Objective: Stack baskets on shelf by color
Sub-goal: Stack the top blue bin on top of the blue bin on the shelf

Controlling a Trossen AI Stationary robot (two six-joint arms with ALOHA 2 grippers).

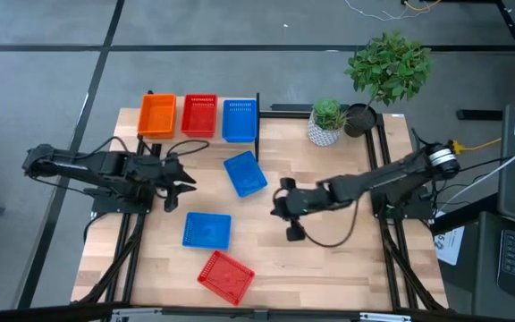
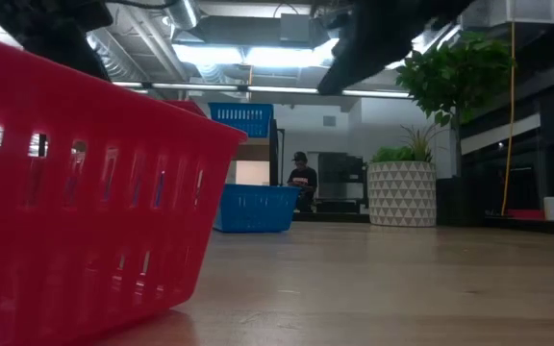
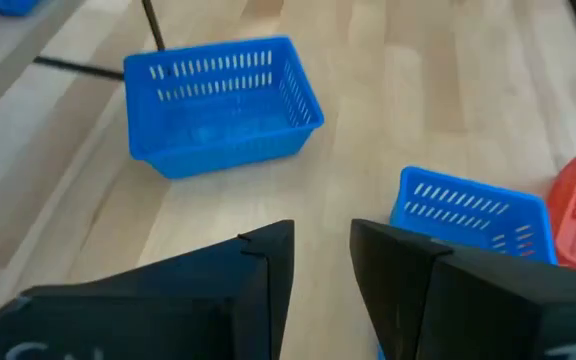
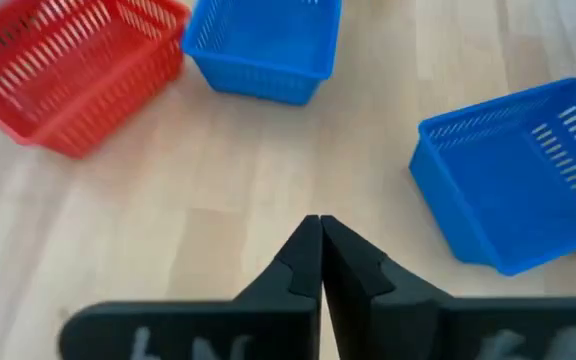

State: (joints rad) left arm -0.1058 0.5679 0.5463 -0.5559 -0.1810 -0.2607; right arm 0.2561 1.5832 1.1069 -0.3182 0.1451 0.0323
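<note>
While orange (image 1: 156,116), red (image 1: 198,115) and blue (image 1: 239,120) baskets are sitting side by side on the shelf (image 1: 257,114), two more blue baskets (image 1: 245,173) (image 1: 207,230) and a red one (image 1: 224,275) are lying loose on the table (image 1: 329,259). The left gripper (image 1: 186,186) is hovering partly open and empty beside them; the right gripper (image 1: 282,199) is hanging closed on nothing.

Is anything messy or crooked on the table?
Yes. Two blue baskets and a red basket sit loose on the table, each turned a different way, while the others line up neatly on the shelf.
</note>
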